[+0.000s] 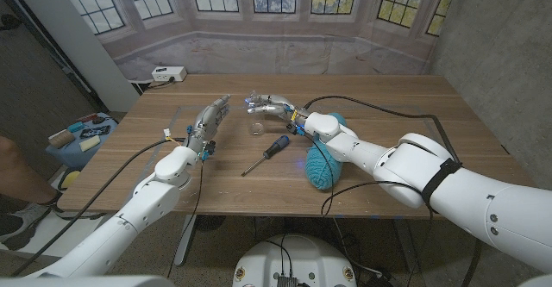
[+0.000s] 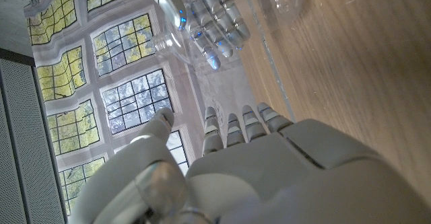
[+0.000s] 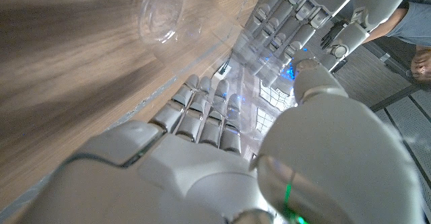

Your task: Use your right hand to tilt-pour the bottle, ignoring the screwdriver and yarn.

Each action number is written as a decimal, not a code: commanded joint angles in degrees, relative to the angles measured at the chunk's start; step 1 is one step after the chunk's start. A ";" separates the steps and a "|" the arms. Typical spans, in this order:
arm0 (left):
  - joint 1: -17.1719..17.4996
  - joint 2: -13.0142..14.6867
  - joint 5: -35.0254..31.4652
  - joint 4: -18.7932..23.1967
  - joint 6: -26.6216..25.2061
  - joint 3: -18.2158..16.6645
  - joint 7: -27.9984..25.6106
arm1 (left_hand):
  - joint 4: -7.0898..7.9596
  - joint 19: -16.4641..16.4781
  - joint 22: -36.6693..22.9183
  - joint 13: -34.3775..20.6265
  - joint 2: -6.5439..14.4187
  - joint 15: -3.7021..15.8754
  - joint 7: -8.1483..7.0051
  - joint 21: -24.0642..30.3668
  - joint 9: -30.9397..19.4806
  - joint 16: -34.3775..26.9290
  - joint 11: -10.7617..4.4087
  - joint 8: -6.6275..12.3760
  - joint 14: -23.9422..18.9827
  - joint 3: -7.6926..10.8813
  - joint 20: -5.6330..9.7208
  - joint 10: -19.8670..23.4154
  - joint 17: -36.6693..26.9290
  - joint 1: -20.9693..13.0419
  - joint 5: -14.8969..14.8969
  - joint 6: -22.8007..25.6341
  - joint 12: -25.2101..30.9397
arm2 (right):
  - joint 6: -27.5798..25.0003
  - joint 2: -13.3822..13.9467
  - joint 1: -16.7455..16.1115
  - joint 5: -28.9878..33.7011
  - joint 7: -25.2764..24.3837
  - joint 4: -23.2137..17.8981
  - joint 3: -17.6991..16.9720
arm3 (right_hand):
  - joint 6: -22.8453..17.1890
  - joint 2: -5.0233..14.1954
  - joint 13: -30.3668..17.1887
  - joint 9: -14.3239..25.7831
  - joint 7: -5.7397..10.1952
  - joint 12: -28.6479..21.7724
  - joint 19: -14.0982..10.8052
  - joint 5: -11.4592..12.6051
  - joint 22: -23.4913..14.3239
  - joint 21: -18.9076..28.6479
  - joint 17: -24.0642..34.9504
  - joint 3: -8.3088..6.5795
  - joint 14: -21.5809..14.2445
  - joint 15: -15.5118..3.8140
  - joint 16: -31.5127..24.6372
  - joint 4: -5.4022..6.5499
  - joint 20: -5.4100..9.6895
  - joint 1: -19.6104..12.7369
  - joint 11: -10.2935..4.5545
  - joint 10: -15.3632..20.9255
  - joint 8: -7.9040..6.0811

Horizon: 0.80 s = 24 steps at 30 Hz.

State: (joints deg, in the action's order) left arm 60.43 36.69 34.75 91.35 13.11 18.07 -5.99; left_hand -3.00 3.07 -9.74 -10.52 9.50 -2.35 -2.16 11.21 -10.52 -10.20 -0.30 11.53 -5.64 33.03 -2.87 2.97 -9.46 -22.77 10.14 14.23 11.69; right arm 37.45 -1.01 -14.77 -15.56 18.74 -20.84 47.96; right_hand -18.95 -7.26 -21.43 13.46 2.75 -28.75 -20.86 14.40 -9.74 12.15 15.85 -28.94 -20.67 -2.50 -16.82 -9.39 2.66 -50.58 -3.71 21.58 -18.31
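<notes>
The right hand grips a clear bottle and holds it upright. The left hand waits open, just left of the bottle, fingers apart and holding nothing. A screwdriver and teal yarn lie nearer the robot.
</notes>
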 commanded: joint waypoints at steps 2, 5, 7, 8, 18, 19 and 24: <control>-0.42 -0.27 -0.13 -0.28 0.23 0.34 0.26 | 0.00 0.17 -0.26 -0.23 -0.11 0.08 0.01 -0.02 -0.31 -0.19 -0.07 -0.24 -0.59 0.53 -0.36 0.62 -0.16 0.26 0.10 0.49 0.39 | 2.82 0.59 -0.29 -0.05 0.43 -0.11 -0.98 | -0.70 0.26 -0.33 0.18 0.08 -0.51 -0.70 0.16 -0.20 0.34 0.35 -0.26 -0.47 -6.50 -0.57 0.15 2.51 -0.33 -0.09 0.68 -0.21; -0.67 -0.26 -0.16 -0.46 0.21 0.39 0.45 | -0.01 0.17 -0.26 -0.23 -0.12 0.11 0.00 -0.02 -0.32 -0.17 -0.08 -0.25 -0.58 0.55 -0.37 0.63 -0.16 0.29 0.10 0.51 0.38 | 3.81 0.82 -0.27 -0.04 0.71 -0.19 -1.24 | -0.74 0.30 -0.45 0.19 0.03 -0.62 -0.76 0.10 -0.20 0.31 0.48 -0.17 -0.53 -6.60 -0.63 0.17 2.51 -0.37 -0.07 0.65 -0.22; -0.82 -0.23 -0.16 -0.59 0.17 0.43 0.58 | -0.02 0.15 -0.26 -0.23 -0.14 0.14 -0.01 -0.03 -0.32 -0.17 -0.05 -0.26 -0.61 0.55 -0.37 0.68 -0.16 0.30 0.09 0.53 0.39 | 4.54 0.96 -0.26 -0.06 1.03 -0.25 -1.44 | -0.75 0.30 -0.54 0.21 0.03 -0.67 -0.75 0.07 -0.21 0.27 0.55 -0.11 -0.51 -6.57 -0.64 0.15 2.52 -0.44 -0.04 0.58 -0.22; -0.90 -0.23 -0.18 -0.65 0.15 0.45 0.60 | -0.03 0.16 -0.26 -0.23 -0.14 0.10 -0.02 -0.02 -0.32 -0.16 -0.07 -0.27 -0.61 0.55 -0.37 0.65 -0.16 0.31 0.09 0.53 0.37 | 4.90 0.99 -0.28 -0.09 1.05 -0.30 -1.58 | -0.76 0.34 -0.59 0.21 0.04 -0.72 -0.81 0.06 -0.21 0.28 0.60 -0.08 -0.47 -6.50 -0.63 0.17 2.50 -0.46 0.00 0.59 -0.22; -1.79 -0.74 -0.15 -1.81 0.74 0.92 1.60 | -0.10 0.13 -0.26 -0.23 -0.15 0.08 0.01 -0.05 -0.33 -0.10 -0.13 -0.30 -0.62 0.64 -0.44 0.70 -0.16 0.36 0.10 0.63 0.33 | 8.50 1.73 -0.07 0.29 2.34 -0.77 -2.29 | -0.73 0.45 -1.00 0.27 -0.12 -1.07 -0.99 -0.11 -0.23 0.20 1.00 0.21 -0.51 -6.51 -0.74 0.21 2.52 -0.60 0.10 0.49 -0.17; -1.81 -0.79 -0.14 -1.88 0.82 0.93 1.63 | -0.10 0.13 -0.26 -0.23 -0.15 0.09 0.01 -0.04 -0.33 -0.11 -0.10 -0.31 -0.64 0.65 -0.44 0.71 -0.16 0.36 0.10 0.62 0.33 | 8.78 1.83 -0.07 0.27 2.60 -0.83 -2.39 | -0.76 0.50 -1.03 0.27 -0.13 -1.11 -1.01 -0.12 -0.23 0.19 1.04 0.23 -0.48 -6.51 -0.75 0.24 2.52 -0.60 0.10 0.49 -0.17; -1.74 -0.88 0.09 -2.03 0.92 0.97 1.84 | -0.14 0.16 -0.26 -0.23 -0.16 0.10 -0.06 -0.04 -0.34 -0.07 -0.25 -0.34 -0.61 0.69 -0.43 0.68 -0.16 0.38 0.10 0.63 0.29 | 9.96 2.27 -0.12 0.64 2.97 -1.21 -2.58 | -0.77 0.57 -1.26 0.30 -0.17 -1.33 -1.18 -0.22 -0.24 0.18 1.27 0.42 -0.59 -6.48 -0.85 0.31 2.52 -0.58 0.13 0.51 -0.15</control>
State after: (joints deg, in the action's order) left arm 59.19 36.24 34.64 90.25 13.63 18.72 -4.79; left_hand -3.09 3.07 -9.74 -10.52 9.50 -2.35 -2.36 11.21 -10.52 -10.20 -0.62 11.22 -5.63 33.44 -2.87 3.29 -9.46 -22.77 10.14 14.43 11.69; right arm 43.59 0.43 -15.01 -15.60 20.32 -21.43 46.03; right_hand -19.25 -7.13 -22.40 13.45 2.45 -29.68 -21.57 14.35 -9.74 12.15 16.91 -28.77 -20.70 -2.53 -17.21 -9.23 2.57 -50.94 -3.71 21.96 -18.31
